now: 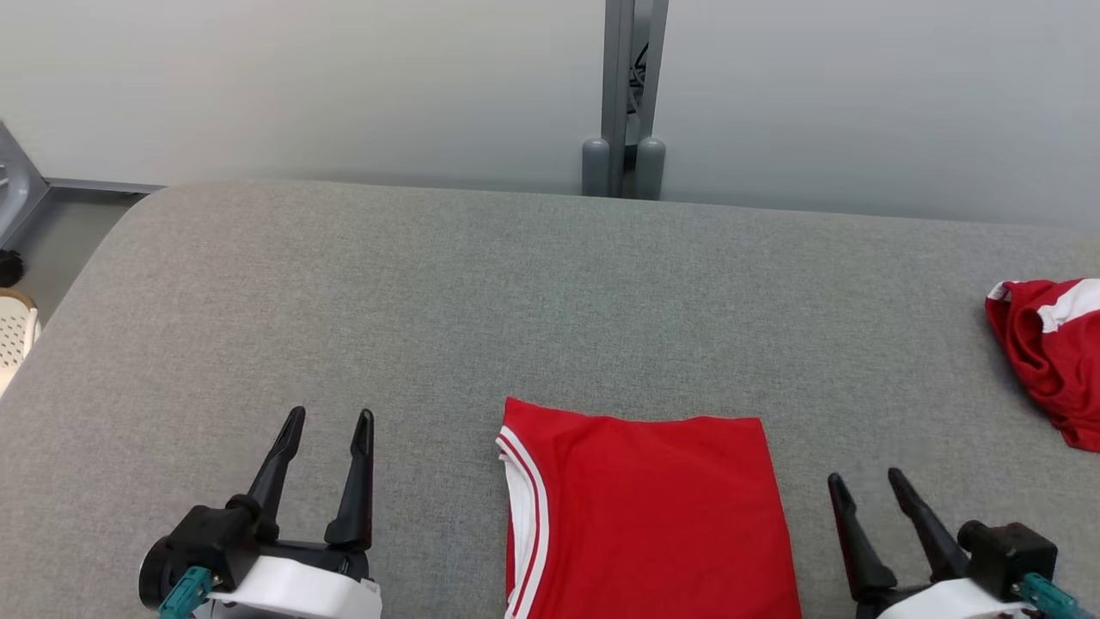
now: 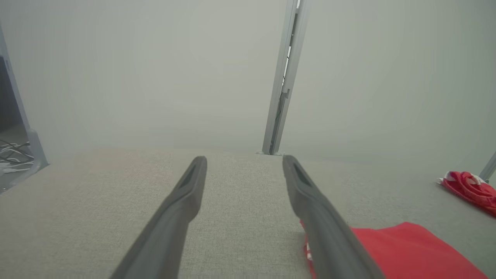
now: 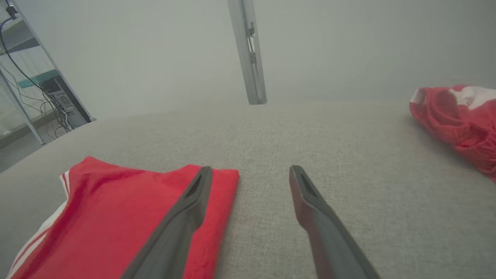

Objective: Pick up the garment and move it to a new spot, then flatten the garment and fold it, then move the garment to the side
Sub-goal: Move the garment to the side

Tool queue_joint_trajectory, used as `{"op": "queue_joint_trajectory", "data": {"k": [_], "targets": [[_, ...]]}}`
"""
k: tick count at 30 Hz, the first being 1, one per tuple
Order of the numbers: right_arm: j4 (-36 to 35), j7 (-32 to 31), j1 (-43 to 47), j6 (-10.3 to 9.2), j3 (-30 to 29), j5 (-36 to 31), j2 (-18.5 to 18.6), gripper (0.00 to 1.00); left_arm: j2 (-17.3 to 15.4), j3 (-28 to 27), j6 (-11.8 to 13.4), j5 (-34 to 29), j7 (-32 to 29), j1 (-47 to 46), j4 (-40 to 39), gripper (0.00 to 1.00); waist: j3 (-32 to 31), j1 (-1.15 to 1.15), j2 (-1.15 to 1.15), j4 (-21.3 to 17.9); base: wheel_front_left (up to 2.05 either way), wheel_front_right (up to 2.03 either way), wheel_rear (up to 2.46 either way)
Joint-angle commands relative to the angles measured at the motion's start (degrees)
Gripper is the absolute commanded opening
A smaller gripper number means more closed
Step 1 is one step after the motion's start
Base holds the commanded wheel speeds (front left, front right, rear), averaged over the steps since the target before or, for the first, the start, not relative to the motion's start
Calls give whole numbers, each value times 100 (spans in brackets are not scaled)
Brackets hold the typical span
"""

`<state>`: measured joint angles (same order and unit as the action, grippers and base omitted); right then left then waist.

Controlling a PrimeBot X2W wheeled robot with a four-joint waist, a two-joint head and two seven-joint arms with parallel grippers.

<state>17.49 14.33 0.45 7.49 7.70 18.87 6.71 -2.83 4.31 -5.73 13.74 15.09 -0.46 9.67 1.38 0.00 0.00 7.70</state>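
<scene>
Now the folded red garment (image 1: 644,516) is seen lying flat at the near middle of the grey desk (image 1: 430,284), between the left tool (image 1: 330,419) and the right tool (image 1: 864,479). Both tools are spread wide and empty, just beside the cloth. Only the move to the side is judged to be left. If just the top layer were pinched, the fold could be pulled open. If carried right, it might be dropped onto the crumpled red garment (image 1: 1048,352) at the far right.

Garment (image 1: 644,516) = smooth matt cloth, table (image 1: 430,301) w/ rough woven fabric cover.
</scene>
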Motion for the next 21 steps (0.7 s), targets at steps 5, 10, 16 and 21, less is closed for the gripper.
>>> {"op": "queue_joint_trajectory", "data": {"k": [5, 10, 16, 21], "targets": [[418, -407, -356, 2, 578, 859, 328, 100, -18, 76, -12, 81, 7, -171, 53, 100, 186, 0, 0, 43, 0, 0, 0], [642, -846, -633, 2, 1071, 1599, 582, 100, -19, 150, 3, 147, 7, -287, 31, 100, 340, 0, 0, 119, 0, 0, 0], [835, -1327, -902, 2, 1554, 2228, 756, 100, -20, 188, 7, 155, 7, -384, 15, 100, 443, 0, 0, 234, 0, 0, 0], [939, -1485, -1067, 2, 1959, 2554, 809, 100, -18, 202, 8, 143, 7, -389, 36, 100, 497, 0, 0, 342, 0, 0, 0]]}}
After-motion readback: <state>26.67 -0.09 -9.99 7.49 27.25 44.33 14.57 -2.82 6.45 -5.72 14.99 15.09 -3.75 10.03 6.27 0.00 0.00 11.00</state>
